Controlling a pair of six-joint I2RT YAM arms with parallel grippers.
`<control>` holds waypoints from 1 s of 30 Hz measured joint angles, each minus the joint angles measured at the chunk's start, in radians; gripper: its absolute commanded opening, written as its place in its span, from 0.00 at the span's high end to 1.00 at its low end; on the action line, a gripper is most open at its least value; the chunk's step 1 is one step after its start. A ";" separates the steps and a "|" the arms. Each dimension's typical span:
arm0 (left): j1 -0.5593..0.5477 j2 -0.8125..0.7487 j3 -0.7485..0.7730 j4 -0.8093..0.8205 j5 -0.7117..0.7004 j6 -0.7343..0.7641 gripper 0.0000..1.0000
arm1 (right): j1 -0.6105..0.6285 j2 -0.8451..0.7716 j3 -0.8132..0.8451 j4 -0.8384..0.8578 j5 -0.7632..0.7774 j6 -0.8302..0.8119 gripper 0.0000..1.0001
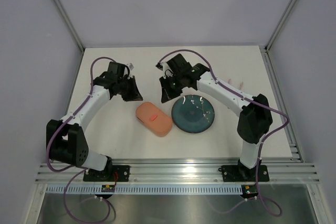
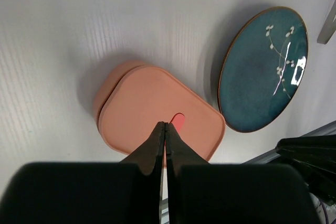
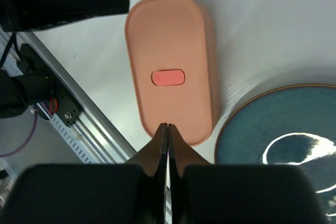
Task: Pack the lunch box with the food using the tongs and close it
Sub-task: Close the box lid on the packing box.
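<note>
Salmon-pink plastic lunch box point(image 1: 154, 119): lid fitted, lying flat near the centre of the white table point(image 1: 121, 135), long axis running from 10 o'clock to 4 o'clock in the top view. The red mark point(image 3: 168, 77) sits mid-lid.

Left gripper point(image 1: 132, 94): fingers pressed together, gripping nothing. The box lies at its 5 o'clock, apart from it. In the left wrist view, the fingertips point(image 2: 157, 132) point at the red mark.

Right gripper point(image 1: 167, 94): fingers likewise clenched and holding nothing. The box lies at its 7 o'clock. In the right wrist view, the tips line up with the box's near rounded end.

Teal plate point(image 1: 193, 114): at 3 o'clock of the box, just beside it.
</note>
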 measured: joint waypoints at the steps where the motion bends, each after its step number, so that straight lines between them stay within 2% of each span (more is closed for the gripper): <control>1: -0.012 0.009 -0.005 0.010 0.001 -0.002 1.00 | 0.000 -0.022 -0.031 0.026 0.000 0.031 1.00; 7: -0.024 0.071 -0.050 0.032 0.002 -0.003 1.00 | 0.009 -0.030 -0.190 0.139 0.000 0.181 1.00; 16: -0.024 0.117 -0.150 0.040 -0.024 -0.020 1.00 | 0.059 0.065 -0.219 0.237 -0.003 0.275 1.00; 21: -0.031 0.122 -0.144 0.040 -0.030 -0.037 1.00 | 0.058 0.133 -0.240 0.274 -0.027 0.311 1.00; 30: -0.034 0.121 -0.141 0.036 -0.045 -0.044 1.00 | 0.058 0.148 -0.235 0.308 -0.055 0.326 1.00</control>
